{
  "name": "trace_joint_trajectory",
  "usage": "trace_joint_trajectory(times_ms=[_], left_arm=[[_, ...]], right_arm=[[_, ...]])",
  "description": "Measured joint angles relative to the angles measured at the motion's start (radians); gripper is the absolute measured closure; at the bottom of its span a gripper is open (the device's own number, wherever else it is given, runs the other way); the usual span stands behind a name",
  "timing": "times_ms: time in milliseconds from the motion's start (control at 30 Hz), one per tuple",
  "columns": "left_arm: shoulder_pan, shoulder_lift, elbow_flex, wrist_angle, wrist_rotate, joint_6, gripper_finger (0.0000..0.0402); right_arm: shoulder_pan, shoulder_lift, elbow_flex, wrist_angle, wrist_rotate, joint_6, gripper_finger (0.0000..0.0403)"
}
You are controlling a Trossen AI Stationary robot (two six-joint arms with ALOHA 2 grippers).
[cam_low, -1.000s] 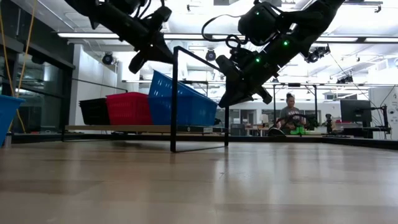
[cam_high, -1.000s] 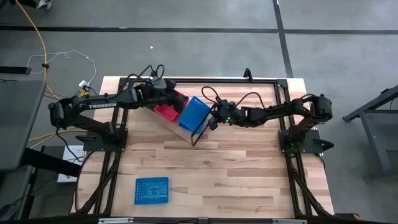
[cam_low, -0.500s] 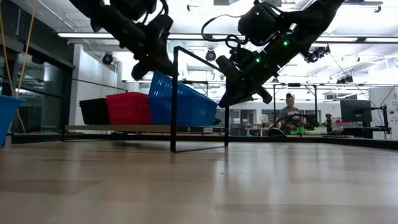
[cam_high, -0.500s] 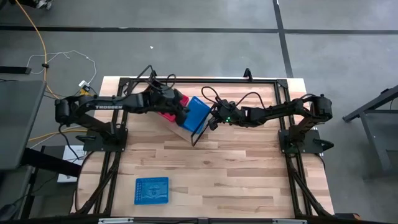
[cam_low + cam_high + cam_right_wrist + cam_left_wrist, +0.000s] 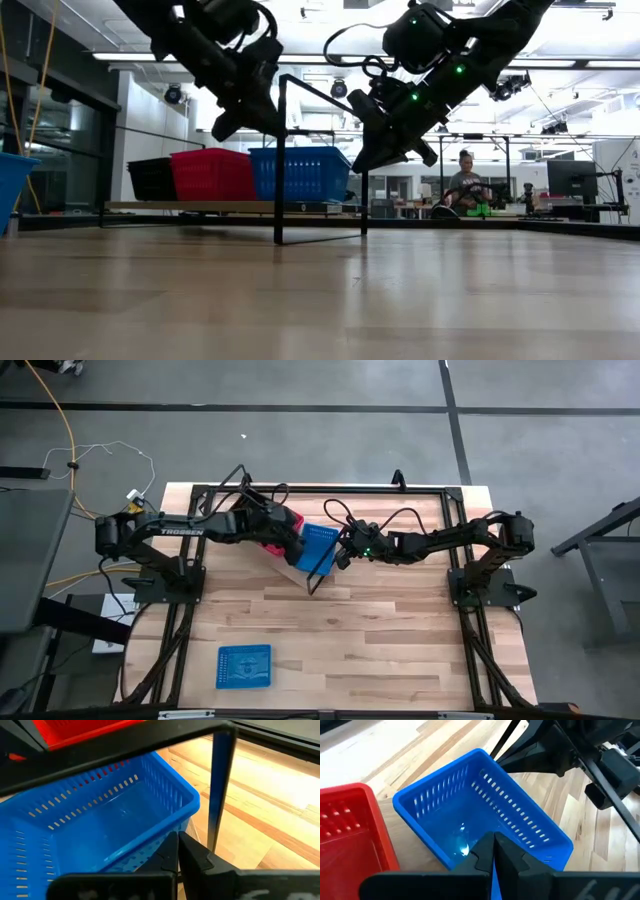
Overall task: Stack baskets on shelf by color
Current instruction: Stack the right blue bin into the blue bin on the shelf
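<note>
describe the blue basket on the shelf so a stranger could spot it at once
Find the light-wood shelf at the table's far side. Three baskets sit on it in a row: black, red, then the blue basket, at the end by the black metal frame. Another blue basket lies on the tabletop.

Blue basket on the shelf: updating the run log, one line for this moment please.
blue basket: upright on shelf beside red basket | left gripper: shut above it | right gripper: shut

Blue basket [image 5: 299,174], red basket [image 5: 210,174], black basket [image 5: 152,179], light-wood shelf [image 5: 200,207].
</note>
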State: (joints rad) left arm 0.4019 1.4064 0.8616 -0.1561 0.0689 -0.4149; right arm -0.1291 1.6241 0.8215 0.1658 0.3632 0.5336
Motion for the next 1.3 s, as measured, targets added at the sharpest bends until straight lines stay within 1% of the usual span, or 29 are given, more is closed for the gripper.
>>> trace_joint_trajectory(times_ms=[67, 200, 400, 467, 700, 833, 933, 1067, 1300], left_arm=[[0.001, -0.022, 0.000, -0.003, 0.002, 0.000, 0.0401], [0.010, -0.107, 0.000, -0.012, 0.014, 0.004, 0.0401], [0.009, -0.285, 0.000, -0.011, -0.012, 0.007, 0.0402], [0.001, -0.344, 0.000, 0.000, -0.017, 0.007, 0.0401], [-0.048, -0.503, 0.000, 0.057, -0.030, 0.000, 0.0401], [-0.080, -0.561, 0.000, 0.088, -0.048, -0.020, 0.0401], [-0.100, -0.593, 0.000, 0.118, -0.050, -0.045, 0.0401], [-0.126, -0.627, 0.000, 0.134, -0.052, -0.054, 0.0402], [-0.157, -0.643, 0.000, 0.131, -0.097, -0.053, 0.0402]], right_arm=[[0.000, 0.000, 0.000, -0.007, -0.010, 0.000, 0.0403], [0.001, 0.000, 0.000, -0.072, -0.112, 0.004, 0.0403], [0.049, 0.000, 0.000, -0.108, -0.287, -0.104, 0.0403], [0.070, 0.000, 0.000, -0.097, -0.313, -0.124, 0.0403], [0.118, 0.005, 0.000, 0.008, -0.234, -0.147, 0.0403], [0.115, 0.042, 0.001, 0.094, -0.252, -0.184, 0.0403], [0.109, 0.085, 0.002, 0.155, -0.292, -0.175, 0.0403], [0.109, 0.125, 0.003, 0.252, -0.281, -0.143, 0.0403], [0.109, 0.154, 0.004, 0.313, -0.263, -0.115, 0.0403]])
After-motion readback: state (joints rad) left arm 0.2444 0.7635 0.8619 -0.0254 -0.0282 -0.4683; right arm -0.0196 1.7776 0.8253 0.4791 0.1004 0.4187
